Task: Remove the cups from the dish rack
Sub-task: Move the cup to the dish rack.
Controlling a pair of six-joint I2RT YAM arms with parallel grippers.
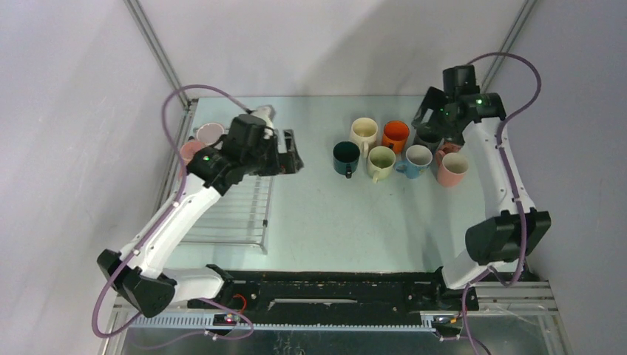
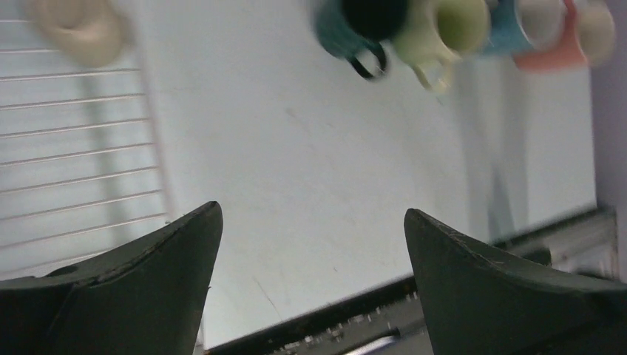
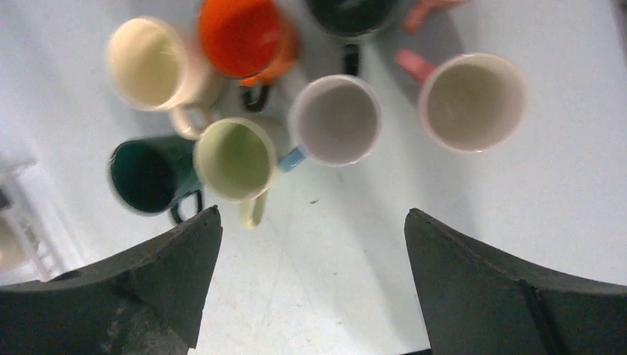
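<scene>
The dish rack (image 1: 235, 211) lies at the table's left, under my left arm. Two pinkish cups (image 1: 210, 133) stand at its far end; one beige cup (image 2: 78, 26) shows on the dish rack (image 2: 74, 148) bars. Several cups stand grouped on the table at the right: cream (image 1: 363, 131), orange (image 1: 395, 134), dark green (image 1: 345, 157), pale green (image 1: 381, 160), lilac-white (image 1: 418, 157), pink (image 1: 452, 168). My left gripper (image 1: 292, 154) (image 2: 313, 214) hangs open and empty just right of the rack. My right gripper (image 1: 429, 122) (image 3: 313, 222) hovers open and empty above the group.
From the right wrist, the group reads cream (image 3: 144, 63), orange (image 3: 240, 37), lilac-white (image 3: 334, 120), pink (image 3: 472, 102), pale green (image 3: 235, 159), dark green (image 3: 148, 176). Another dark cup (image 3: 351, 13) sits at the far edge. Black rails (image 1: 333, 292) run along the near edge.
</scene>
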